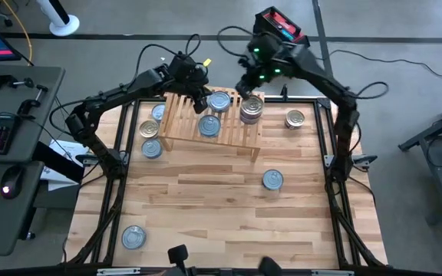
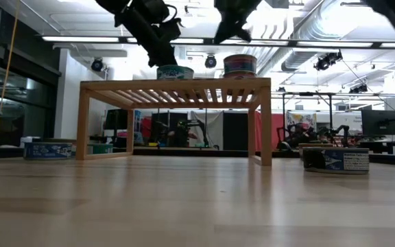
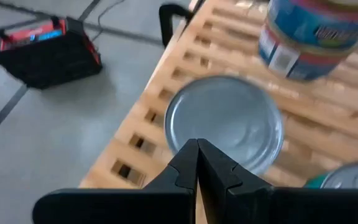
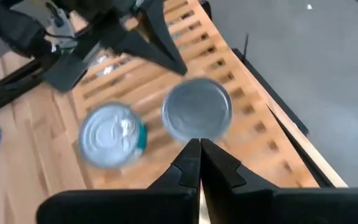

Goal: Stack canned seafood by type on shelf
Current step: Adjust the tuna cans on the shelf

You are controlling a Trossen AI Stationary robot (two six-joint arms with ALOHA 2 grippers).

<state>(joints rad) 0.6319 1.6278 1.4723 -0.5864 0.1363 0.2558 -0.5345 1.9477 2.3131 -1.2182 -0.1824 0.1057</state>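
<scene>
With both closed, empty grippers, left gripper [image 1: 199,90] and right gripper [image 1: 245,87], above the shelf [image 1: 176,123], reopen before descending squarely onto the silvery tin [image 1: 219,101] at its rear.

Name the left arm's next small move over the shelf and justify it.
Probably lift clear: the left gripper is shut and empty above a silver-lidded can already resting on the shelf. Loose cans wait beside it.

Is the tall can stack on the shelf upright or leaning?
Upright: the can stack sits level on the shelf, sides vertical in the low view.
</scene>
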